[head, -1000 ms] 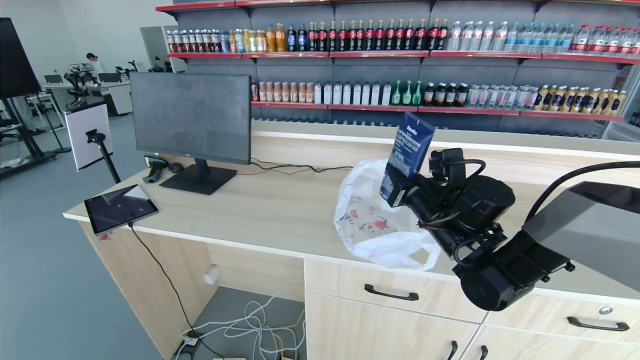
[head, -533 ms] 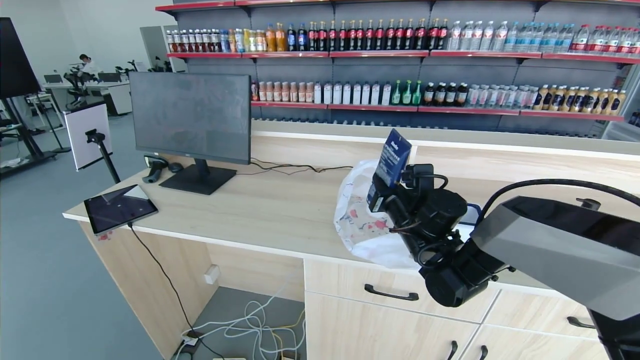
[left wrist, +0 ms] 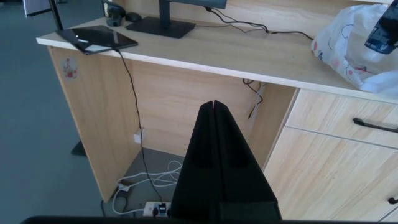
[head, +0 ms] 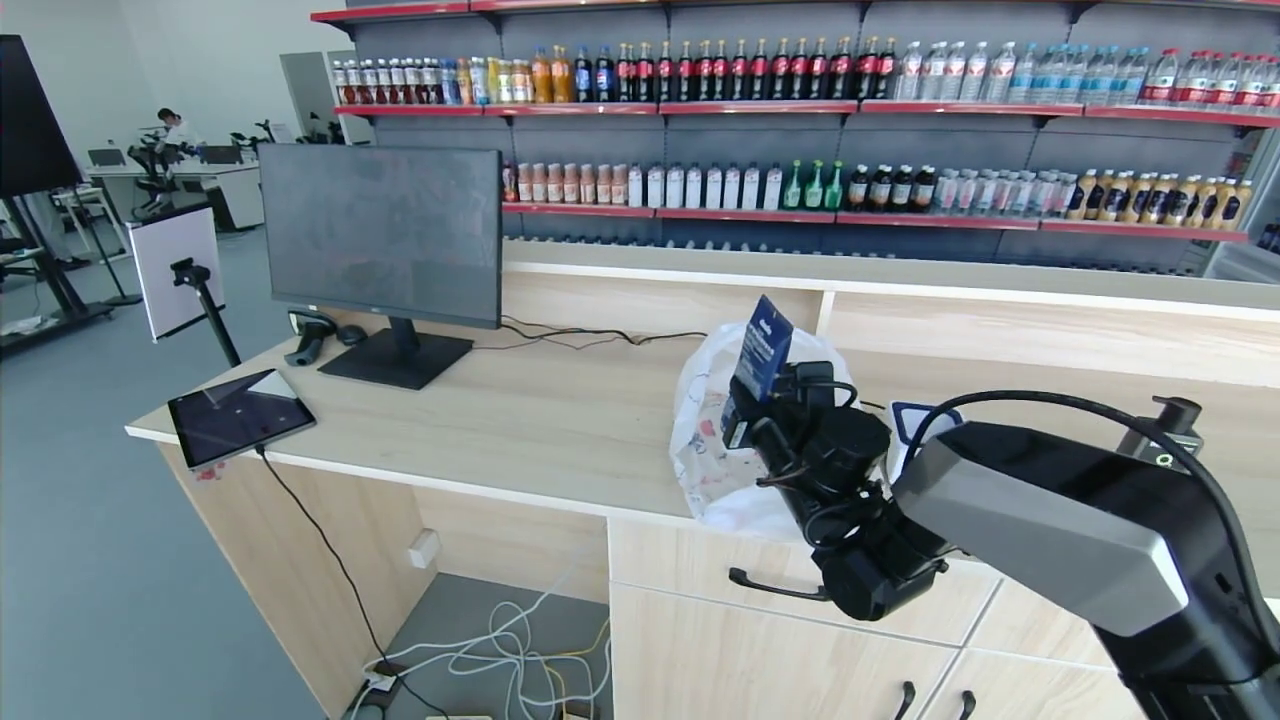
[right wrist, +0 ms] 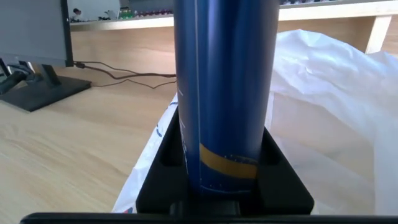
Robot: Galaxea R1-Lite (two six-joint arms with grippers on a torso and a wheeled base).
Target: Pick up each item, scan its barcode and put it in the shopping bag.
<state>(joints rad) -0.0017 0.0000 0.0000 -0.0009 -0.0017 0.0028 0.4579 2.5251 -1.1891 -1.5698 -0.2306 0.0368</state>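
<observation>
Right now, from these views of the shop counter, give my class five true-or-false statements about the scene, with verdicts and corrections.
1. The right gripper is shut on the tall dark blue packet. True.
2. The dark flat monitor stands on the pale wooden counter. True.
3. The packet lies flat on the counter. False: it is held upright by the right gripper.
4. The left gripper is open. False: it is shut, holding nothing.
5. The black tablet leans against the monitor. False: it lies flat at the counter's corner.
</observation>
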